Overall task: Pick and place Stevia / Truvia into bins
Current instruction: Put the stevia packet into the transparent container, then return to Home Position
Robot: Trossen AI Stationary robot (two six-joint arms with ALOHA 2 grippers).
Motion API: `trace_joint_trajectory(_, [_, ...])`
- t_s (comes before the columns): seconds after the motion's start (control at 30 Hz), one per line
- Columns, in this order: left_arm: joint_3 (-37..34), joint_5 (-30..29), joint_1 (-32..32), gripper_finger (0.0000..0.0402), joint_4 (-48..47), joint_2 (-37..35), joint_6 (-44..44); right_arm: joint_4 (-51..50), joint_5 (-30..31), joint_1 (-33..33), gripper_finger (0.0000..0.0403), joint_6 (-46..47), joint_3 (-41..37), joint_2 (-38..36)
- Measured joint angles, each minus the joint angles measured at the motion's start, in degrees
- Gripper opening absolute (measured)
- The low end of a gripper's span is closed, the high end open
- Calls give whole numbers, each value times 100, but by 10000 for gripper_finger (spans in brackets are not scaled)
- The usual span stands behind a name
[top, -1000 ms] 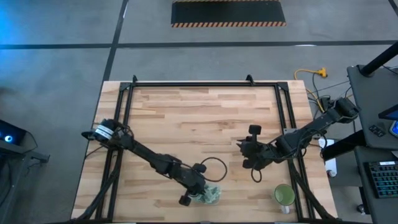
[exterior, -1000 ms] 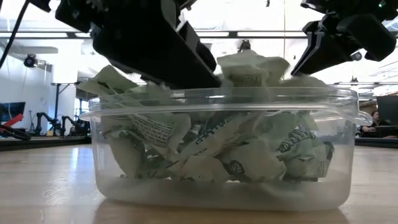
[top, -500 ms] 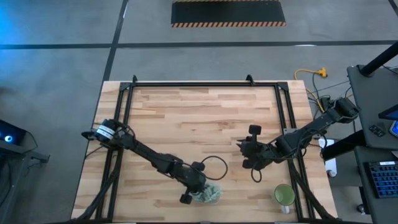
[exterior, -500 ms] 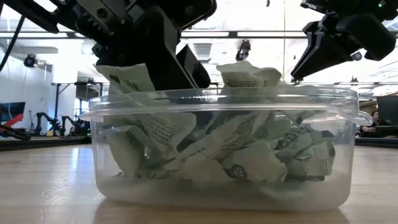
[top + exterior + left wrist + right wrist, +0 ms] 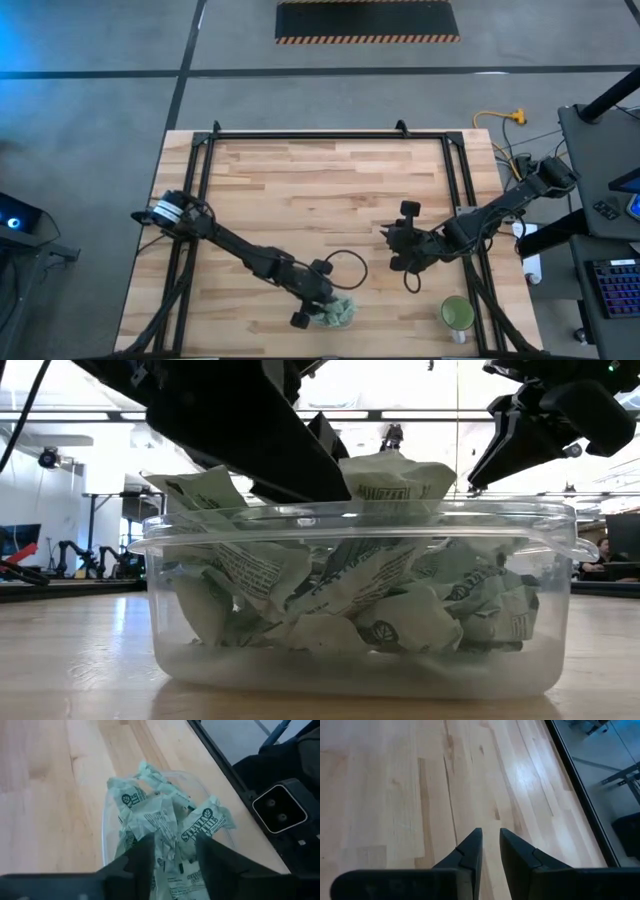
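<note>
The clear plastic bin (image 5: 340, 316) stands at the table's near edge, heaped with crumpled pale green Stevia / Truvia sachets (image 5: 380, 590). Two of them stick up above its rim (image 5: 350, 520). My left gripper (image 5: 175, 845) is over the bin, slanting down, open, with sachets (image 5: 155, 815) of the heap showing between its fingers. My right gripper (image 5: 392, 248) hangs over bare wood to the bin's far right. Its fingers (image 5: 472, 845) stand a narrow gap apart with nothing between them. My left gripper comes at the heap slanting down from the table's left. Its open fingers (image 5: 142, 857) stand on either side of the topmost sachets. Whether they touch the paper, I cannot tell.
A round green cup (image 5: 457, 314) stands near the table's near right corner. A black cable loop (image 5: 345, 270) sticks out from my left arm just behind the bin. A black camera box (image 5: 280, 807) sits right by the bin at the table's edge. Black frame rails (image 5: 300, 135) border the table.
My left gripper has stayed over the bin and has opened. The sachets on top of the heap have shifted: one at the heap's left still stands up above the rim, and the crumpled top one has settled a little.
</note>
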Motion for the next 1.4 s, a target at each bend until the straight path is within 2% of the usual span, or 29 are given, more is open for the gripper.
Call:
trace_joint_trajectory(0.13, [0, -32, 3, 160, -292, -233, 9, -2, 0, 0, 59, 0, 0, 0])
trace_joint_trajectory(0.23, [-27, -241, 9, 175, -546, -615, 10, 35, 0, 0, 58, -6, 0, 0])
trace_joint_trajectory(0.33, [-65, -297, -40, 178, -577, -1013, 249, 359, 2, 0, 56, -211, 0, 2])
trace_joint_trajectory(0.5, [-123, -258, -222, 178, -526, -1471, 592, 1194, -6, 2, 60, -1117, 0, 2])
trace_joint_trajectory(0.67, [-438, -340, -204, 178, -505, -1953, 1748, 1541, -49, 2, 64, -1552, 0, -3])
trace_joint_trajectory(0.7, [-552, -562, -193, 178, -412, -2034, 1849, 1556, -79, 2, 63, -1589, 0, -11])
trace_joint_trajectory(0.8, [-1059, -1912, -170, 178, -183, -2443, 1695, 1711, -609, 2, 61, -1844, 0, -75])
trace_joint_trajectory(0.9, [-1857, -3396, -130, 178, 772, -2915, 1708, 2338, -1227, -23, 57, -2356, -128, -243])
trace_joint_trajectory(0.93, [-2166, -3674, -91, 178, 1239, -3077, 1776, 2690, -1412, -59, 56, -2581, -238, -343])
trace_joint_trajectory(1.03, [-3138, -3616, 127, 178, 2783, -3643, 1947, 3762, -2078, -321, 54, -3153, -696, -677])
trace_joint_trajectory(1.13, [-3980, -3097, 463, 178, 3892, -4208, 1883, 4368, -2979, -785, 54, -3322, -1168, -1154])
trace_joint_trajectory(1.27, [-4716, -2544, 871, 178, 4217, -4900, 1629, 4640, -4071, -1635, 54, -3153, -1688, -1863])
trace_joint_trajectory(1.4, [-5109, -2316, 1179, 178, 4220, -5462, 1542, 4671, -5034, -2526, 54, -2984, -2097, -2568])
